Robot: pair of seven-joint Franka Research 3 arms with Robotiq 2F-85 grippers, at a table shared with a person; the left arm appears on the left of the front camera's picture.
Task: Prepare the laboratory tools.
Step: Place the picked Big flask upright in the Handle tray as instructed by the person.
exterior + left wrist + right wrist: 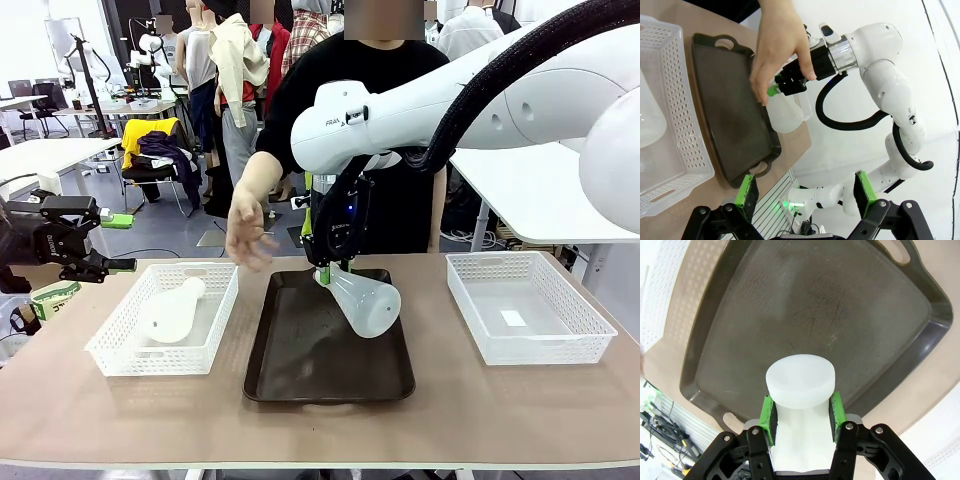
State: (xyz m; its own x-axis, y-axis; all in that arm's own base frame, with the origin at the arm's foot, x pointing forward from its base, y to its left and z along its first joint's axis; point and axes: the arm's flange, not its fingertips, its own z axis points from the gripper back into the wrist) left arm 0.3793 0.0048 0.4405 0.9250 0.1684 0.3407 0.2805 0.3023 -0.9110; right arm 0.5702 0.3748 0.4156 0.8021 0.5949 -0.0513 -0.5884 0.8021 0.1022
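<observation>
One frosted-white flask (367, 303) hangs tilted over the dark brown tray (300, 370). My right gripper (324, 270) is shut on its neck. In the right wrist view the green pads (768, 415) clamp this flask (800, 377) from both sides, narrow mouth showing against the tray (790, 305). A second flask (170, 312) lies on its side in the left white basket (110, 350). My left gripper (100, 243) hovers open and holding nothing beyond that basket's left edge. Its own view shows spread fingers (746, 192), the lying flask (647, 120) and the held flask (785, 112).
A person stands at the far side with one hand (250, 225) held over the tray's back left corner, close to my right gripper (790, 85). A second white basket (530, 345) with nothing in it sits at the right. Bare tabletop runs along the front edge.
</observation>
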